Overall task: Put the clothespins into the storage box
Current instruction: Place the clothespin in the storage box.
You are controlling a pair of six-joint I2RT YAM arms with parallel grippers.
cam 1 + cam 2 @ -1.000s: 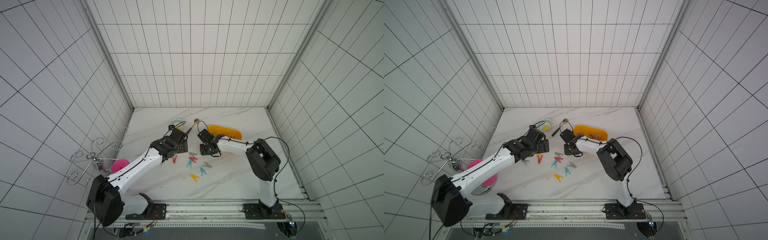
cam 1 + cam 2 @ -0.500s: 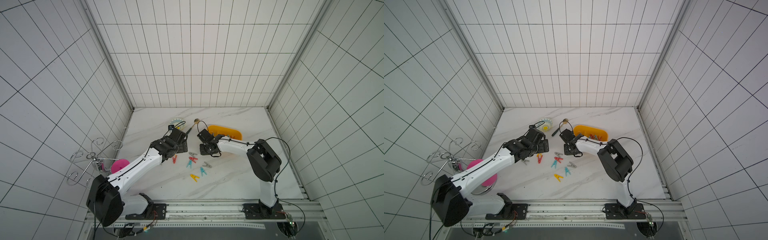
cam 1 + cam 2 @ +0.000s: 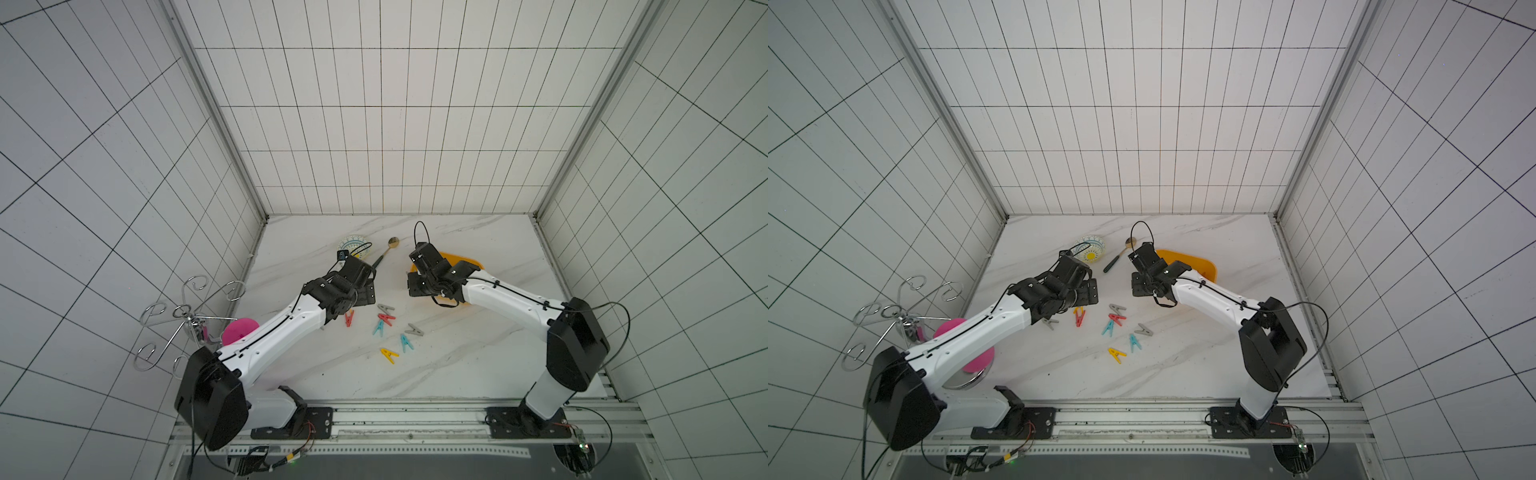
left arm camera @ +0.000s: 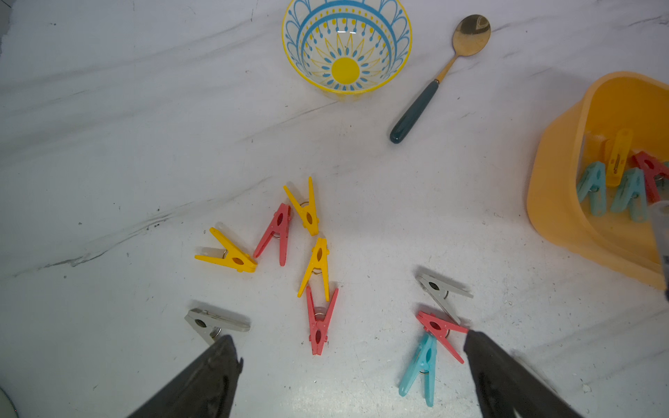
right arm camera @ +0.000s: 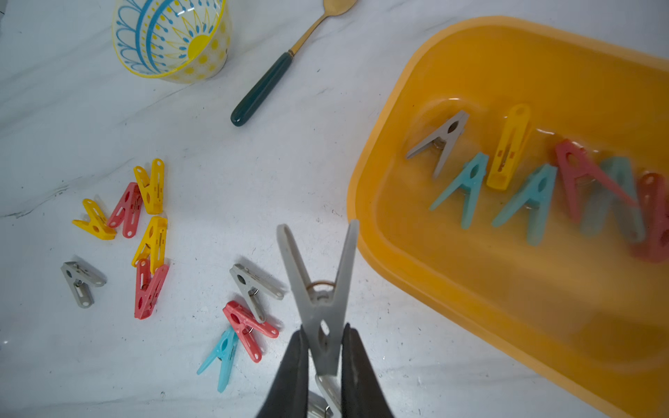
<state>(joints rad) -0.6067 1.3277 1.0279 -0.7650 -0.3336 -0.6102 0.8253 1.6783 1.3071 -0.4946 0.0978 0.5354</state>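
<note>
A marble surface [image 3: 457, 374] carries a yellow box [image 5: 506, 54] that already holds several pegs [image 5: 467, 184] in grey, yellow, teal and red. A patterned bowl [image 4: 345, 47] and a spoon [image 4: 427, 105] sit nearer the back wall. Loose pegs [image 4: 315, 260] lie scattered between the two arms, outside the box. The right claw [image 5: 324, 331] pinches a grey peg [image 5: 320, 289] by its narrow end, just beside the box's rim. The left claw [image 4: 348, 338] hangs wide open and empty, a red peg [image 4: 320, 322] between its tips.
</note>
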